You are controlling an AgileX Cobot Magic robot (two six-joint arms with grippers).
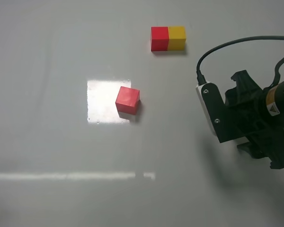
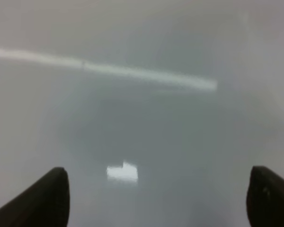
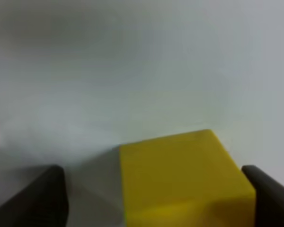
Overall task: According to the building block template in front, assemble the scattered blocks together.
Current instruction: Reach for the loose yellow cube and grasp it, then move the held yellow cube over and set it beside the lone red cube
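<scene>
Count: one template bar (image 1: 168, 39), one loose red cube (image 1: 128, 100), one loose yellow cube (image 3: 180, 182), all matte, plain and sharp-edged, on a smooth pale grey bench (image 1: 47, 56). The template bar is a red cube and a yellow cube joined flush, red half at 9 o'clock, yellow half at 3 o'clock. In the exterior high view it lies at about 1 o'clock from the loose red cube, well apart from it. The red cube sits turned slightly, on the 3 o'clock edge of a bright square glare patch (image 1: 102, 101). That view shows the black right arm (image 1: 246, 118) at 3 o'clock, but not the yellow cube. Only the right wrist view shows it, between the right fingers (image 3: 38, 201), which stand wide, with a gap visible on one side. The left wrist view shows the left fingers (image 2: 38, 201) wide apart over bare, blurred bench, holding nothing.
</scene>
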